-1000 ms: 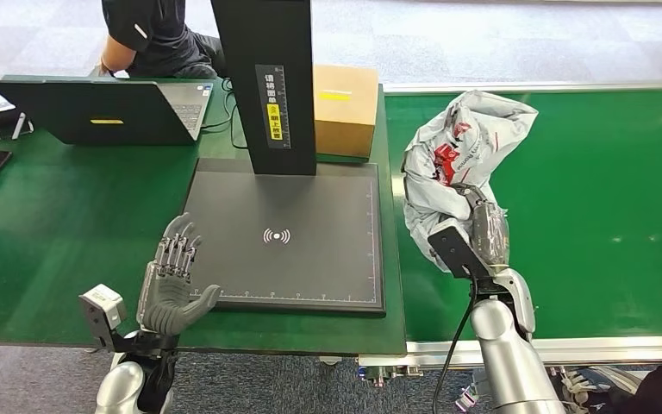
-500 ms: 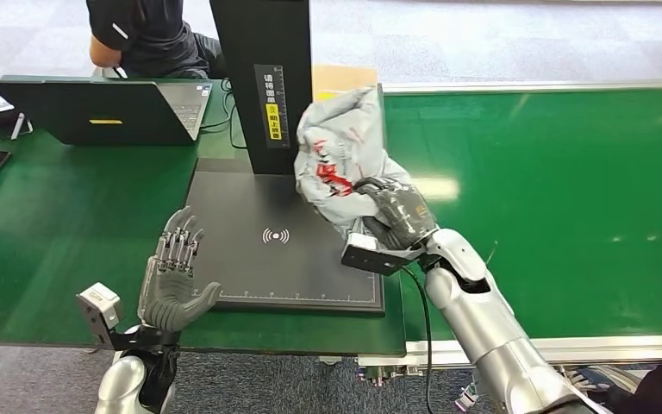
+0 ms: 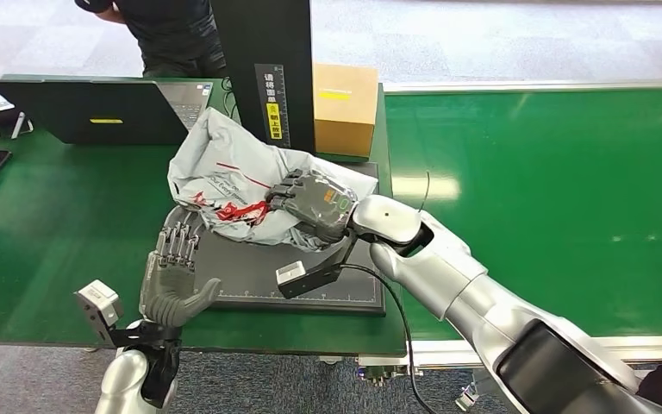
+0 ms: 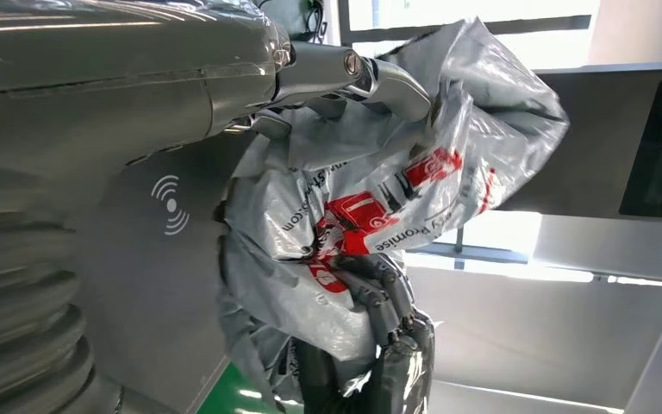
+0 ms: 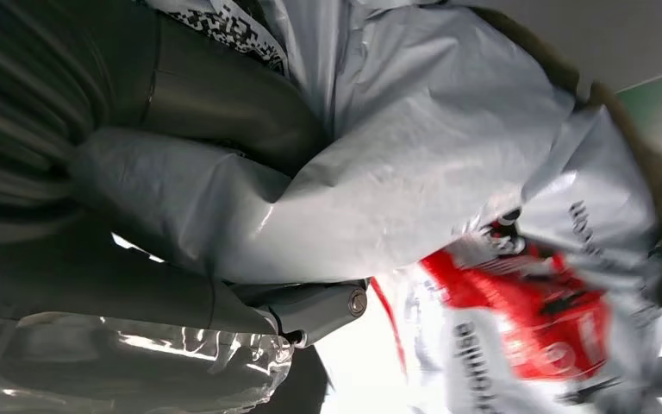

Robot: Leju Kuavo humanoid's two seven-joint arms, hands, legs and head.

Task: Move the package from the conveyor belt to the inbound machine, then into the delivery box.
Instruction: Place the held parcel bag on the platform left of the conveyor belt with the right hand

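Right hand (image 3: pixel 313 200) grasping the grey plastic package (image 3: pixel 237 185), holding it over the rear-left part of the inbound machine's black scanning plate (image 3: pixel 310 276), in front of the machine's upright black column (image 3: pixel 267 78). Left hand (image 3: pixel 171 276), fingers spread and holding nothing, at the plate's front-left corner, fingertips just beside the package. The green conveyor belt (image 3: pixel 552 198) adjoins the plate's right edge; a cardboard box (image 3: pixel 345 108) stands beside the column.

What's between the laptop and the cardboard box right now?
In the head view, the scanner's black upright column stands between the laptop and the cardboard box.
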